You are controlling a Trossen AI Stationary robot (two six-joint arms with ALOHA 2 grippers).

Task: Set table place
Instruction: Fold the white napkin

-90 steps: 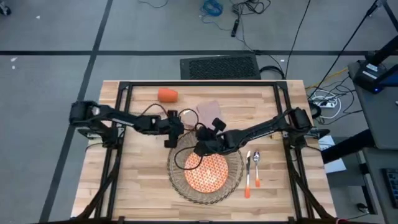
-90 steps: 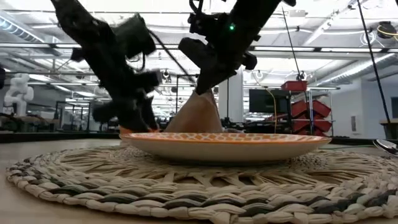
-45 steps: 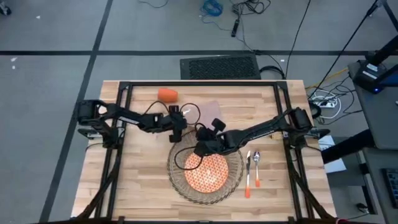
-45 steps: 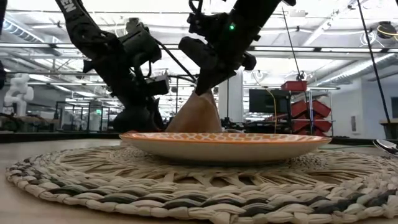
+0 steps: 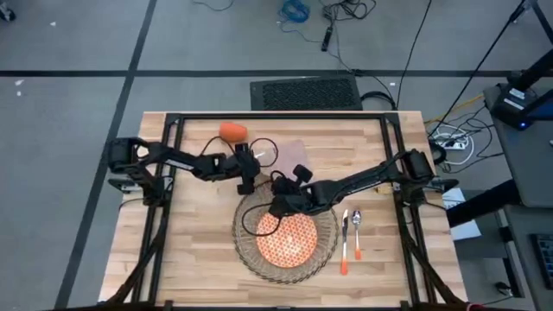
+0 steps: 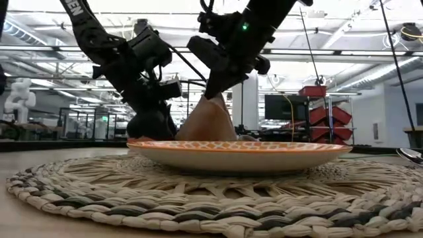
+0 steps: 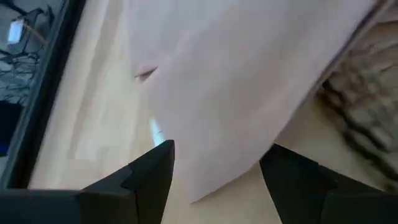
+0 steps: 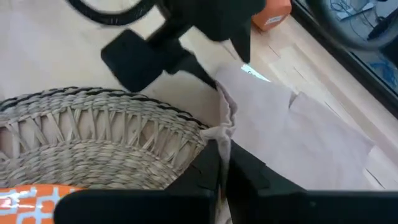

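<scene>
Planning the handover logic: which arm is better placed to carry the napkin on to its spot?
The right. Its gripper is already shut on a lifted corner of the napkin beside the placemat. The left gripper is open, only hovering over the cloth.

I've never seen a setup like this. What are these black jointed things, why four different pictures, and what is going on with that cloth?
They are two robot arms at a wooden table. One camera looks straight down, one sits at tabletop height, and one rides on each wrist. A plate lies on a woven placemat, cutlery lies beside it, and an orange cup lies farther back. The right gripper pinches a corner of the beige napkin, lifting it. The left gripper, open, sits at the napkin's other side.
</scene>
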